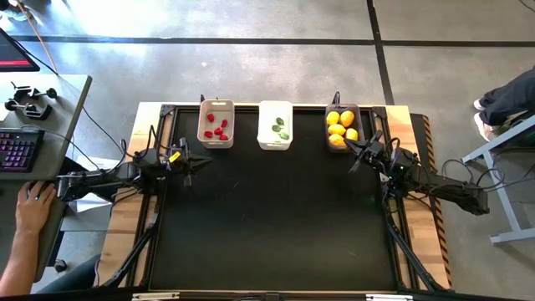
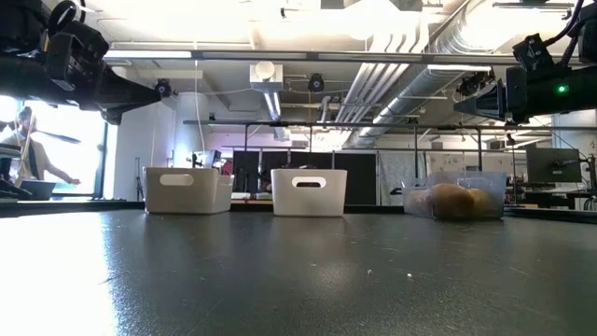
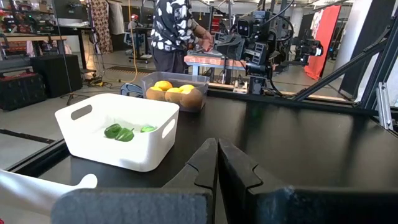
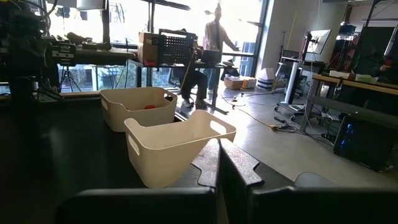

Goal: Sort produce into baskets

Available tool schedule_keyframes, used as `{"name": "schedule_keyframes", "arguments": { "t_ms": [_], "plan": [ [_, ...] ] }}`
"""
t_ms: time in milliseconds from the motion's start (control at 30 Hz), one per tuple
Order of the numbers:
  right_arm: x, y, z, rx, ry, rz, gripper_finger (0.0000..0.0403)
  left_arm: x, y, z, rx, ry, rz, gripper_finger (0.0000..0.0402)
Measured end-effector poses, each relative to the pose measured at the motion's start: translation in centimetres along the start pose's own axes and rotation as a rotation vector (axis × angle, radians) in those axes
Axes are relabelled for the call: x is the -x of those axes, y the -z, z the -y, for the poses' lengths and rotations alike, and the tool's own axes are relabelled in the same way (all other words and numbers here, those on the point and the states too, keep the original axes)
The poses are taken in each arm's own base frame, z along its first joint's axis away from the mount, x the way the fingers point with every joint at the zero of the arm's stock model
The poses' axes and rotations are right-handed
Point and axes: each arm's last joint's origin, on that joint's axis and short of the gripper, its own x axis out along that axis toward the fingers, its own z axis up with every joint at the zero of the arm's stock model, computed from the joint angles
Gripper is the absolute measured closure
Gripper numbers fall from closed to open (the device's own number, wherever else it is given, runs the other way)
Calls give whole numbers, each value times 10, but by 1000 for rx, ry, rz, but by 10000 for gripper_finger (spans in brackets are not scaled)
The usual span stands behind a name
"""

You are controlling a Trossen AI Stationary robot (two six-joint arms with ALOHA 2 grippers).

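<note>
Black mat [image 1: 267,226] holds three bins in a row at its far edge: beige bin [image 1: 216,124] with red pieces [image 1: 217,128], white bin [image 1: 275,125] with green pieces [image 1: 282,130], dark grey bin [image 1: 342,127] with yellow and orange fruits [image 1: 341,128]. Left gripper [image 1: 191,159] hangs over the mat's left edge near the beige bin, fingers [image 3: 208,165] pressed together, holding nothing. Right gripper [image 1: 361,155] sits just beside the grey bin, fingers [image 4: 227,165] also together, empty.

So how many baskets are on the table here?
3, in a row along the table's far edge: a beige basket with red pieces on the left, a white basket with green pieces in the middle, and a dark basket of yellow fruit on the right.
</note>
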Motion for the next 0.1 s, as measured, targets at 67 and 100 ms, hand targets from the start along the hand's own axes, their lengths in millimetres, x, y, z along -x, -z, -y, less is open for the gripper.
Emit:
{"name": "schedule_keyframes", "arguments": {
  "t_ms": [67,100],
  "plan": [
    [0,0,0,0,0,0,402,0,0,0,0,0,0,401],
    [0,0,0,0,0,0,402,0,0,0,0,0,0,401]
  ]
}}
